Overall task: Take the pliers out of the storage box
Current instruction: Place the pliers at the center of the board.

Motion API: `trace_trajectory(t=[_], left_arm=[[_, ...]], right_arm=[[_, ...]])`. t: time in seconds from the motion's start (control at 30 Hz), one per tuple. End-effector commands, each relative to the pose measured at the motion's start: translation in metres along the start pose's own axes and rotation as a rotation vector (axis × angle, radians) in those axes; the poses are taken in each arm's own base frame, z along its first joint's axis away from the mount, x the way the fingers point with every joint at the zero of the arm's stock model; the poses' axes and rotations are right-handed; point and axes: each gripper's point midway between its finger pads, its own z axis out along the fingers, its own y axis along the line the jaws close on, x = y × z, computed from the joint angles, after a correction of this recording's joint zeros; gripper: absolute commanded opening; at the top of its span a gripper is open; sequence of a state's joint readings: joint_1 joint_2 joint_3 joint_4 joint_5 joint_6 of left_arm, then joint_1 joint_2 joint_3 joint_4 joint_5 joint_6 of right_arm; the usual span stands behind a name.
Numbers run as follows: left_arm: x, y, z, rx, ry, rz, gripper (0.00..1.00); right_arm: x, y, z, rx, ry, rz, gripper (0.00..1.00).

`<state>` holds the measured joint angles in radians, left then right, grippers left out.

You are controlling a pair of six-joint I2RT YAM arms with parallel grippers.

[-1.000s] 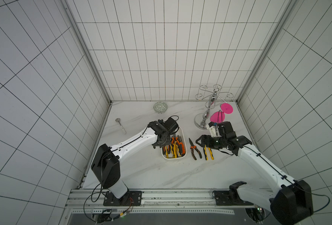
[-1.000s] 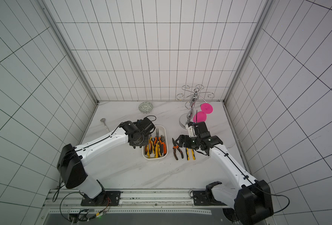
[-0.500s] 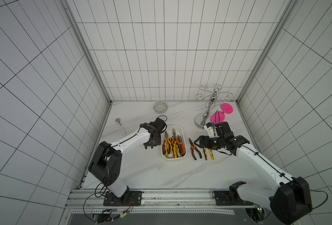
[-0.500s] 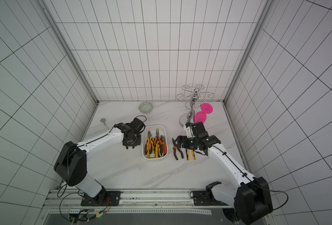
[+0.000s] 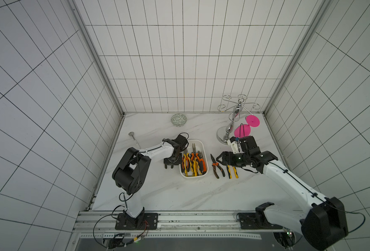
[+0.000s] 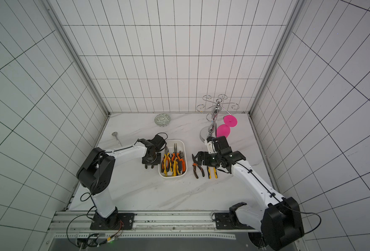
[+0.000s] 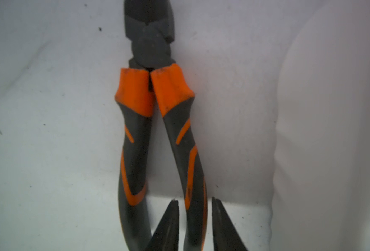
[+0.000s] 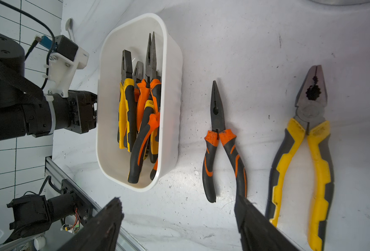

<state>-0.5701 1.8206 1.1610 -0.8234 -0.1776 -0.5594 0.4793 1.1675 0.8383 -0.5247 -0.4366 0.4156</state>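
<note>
Snagging is the likeliest trouble: the left gripper [image 7: 194,201] points down at the marble table [image 5: 179,195] just beside the storage box [image 5: 199,143]. Its tips stand a little apart astride one handle of the orange-and-black pliers [image 7: 156,97] lying flat there, with slivers of gap on both sides, so it seems to clamp nothing. If it rises crookedly, a tip could hook that handle and drag the tool, or nudge the light box, whose wall is close by. Inside the box a heap of pliers [image 5: 194,162] lies with handles crossed, so lifting one may haul a neighbour over the rim or tip the box. The right gripper [image 5: 218,159] hangs wide open and empty above the needle-nosed pair [image 5: 217,167] and the yellow-handled pair [image 5: 232,170], both laid on the table on the box's other side. Dropping straight down would strike them, and both arms reaching for the box at once could collide. No brand, label or lettering is legible on any handle, and the left wrist view is too soft to tell.
</note>
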Motion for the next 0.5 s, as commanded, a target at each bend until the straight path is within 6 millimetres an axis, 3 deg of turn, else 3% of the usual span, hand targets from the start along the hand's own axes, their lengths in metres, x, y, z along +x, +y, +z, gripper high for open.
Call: trace_trajectory(t=[0.0,0.3,0.47], left_arm=[[-0.008,0.0,-0.006,0.012,-0.039,-0.043,0.36],[-0.008,0.013,-0.058,0.045,-0.134,-0.127,0.58],[-0.014,-0.002,-0.091,0.108,-0.212,-0.134,0.65]], right_arm=[[-0.01,0.009,-0.011,-0.001,-0.039,-0.033,0.84],[-0.009,0.01,-0.009,-0.01,-0.03,-0.029,0.84],[-0.01,0.012,-0.008,-0.019,-0.03,-0.025,0.84]])
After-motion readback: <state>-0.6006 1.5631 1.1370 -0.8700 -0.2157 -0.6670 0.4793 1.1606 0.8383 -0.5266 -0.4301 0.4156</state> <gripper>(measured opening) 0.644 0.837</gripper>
